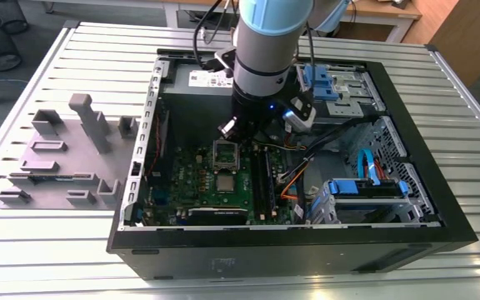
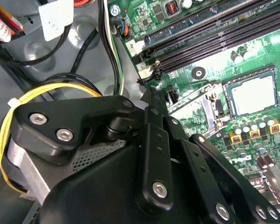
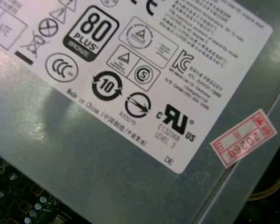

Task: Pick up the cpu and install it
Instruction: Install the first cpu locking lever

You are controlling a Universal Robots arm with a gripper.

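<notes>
The cpu (image 1: 225, 182) is a small pale silver square lying flat in its socket on the green board (image 1: 192, 181) inside the open computer case. In the second wrist view the cpu (image 2: 253, 95) sits inside a dark socket border, with the metal socket frame (image 2: 201, 106) swung open beside it. In the exterior view that frame (image 1: 225, 154) stands raised just behind the chip. My gripper (image 1: 240, 130) hangs over the board behind the frame, apart from the cpu. Its black linkage (image 2: 154, 154) covers the near part of the second wrist view.
The case walls (image 1: 144, 125) enclose the board. Memory slots (image 2: 210, 35), orange and black cables (image 1: 294, 178) and a drive cage with blue parts (image 1: 365, 187) lie on the exterior view's right. The labelled power supply (image 3: 130, 93) is close under the first wrist camera. Grey fixture blocks (image 1: 65, 156) stand outside the case.
</notes>
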